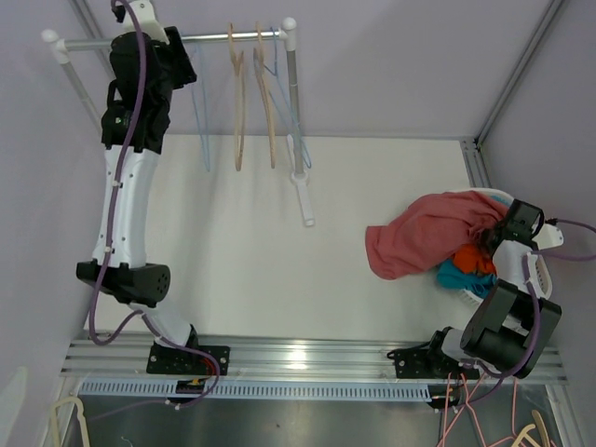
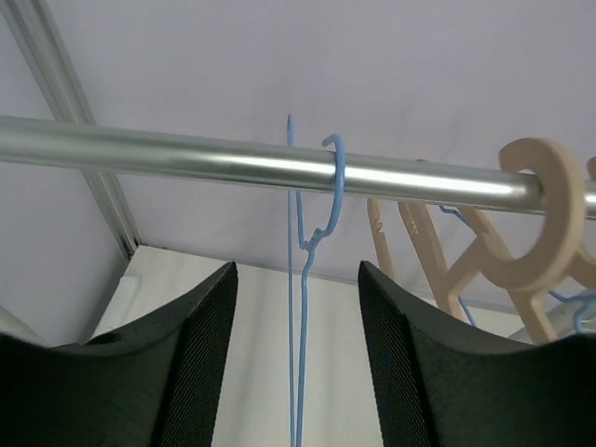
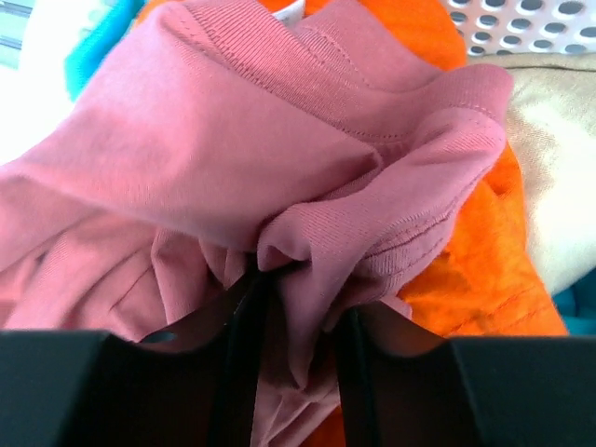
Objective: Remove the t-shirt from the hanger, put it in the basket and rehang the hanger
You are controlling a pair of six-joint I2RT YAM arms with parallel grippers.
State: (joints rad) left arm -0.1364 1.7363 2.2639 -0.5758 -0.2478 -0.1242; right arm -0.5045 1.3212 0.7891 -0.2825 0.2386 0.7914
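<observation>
Top external view shows a white worktop (image 1: 279, 261) between lilac walls, with a clothes rail (image 1: 214, 37) at its far left. The pink t-shirt (image 1: 419, 237) hangs out of a white basket (image 1: 548, 270) at the right edge, and the right tool (image 3: 296, 303) is open around one fold. The left tool (image 2: 298, 275) stands wide around a bare blue wire hanger (image 2: 338, 177) on the rail.

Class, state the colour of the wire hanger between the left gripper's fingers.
Light blue hanger, clearest in the left wrist view.
</observation>
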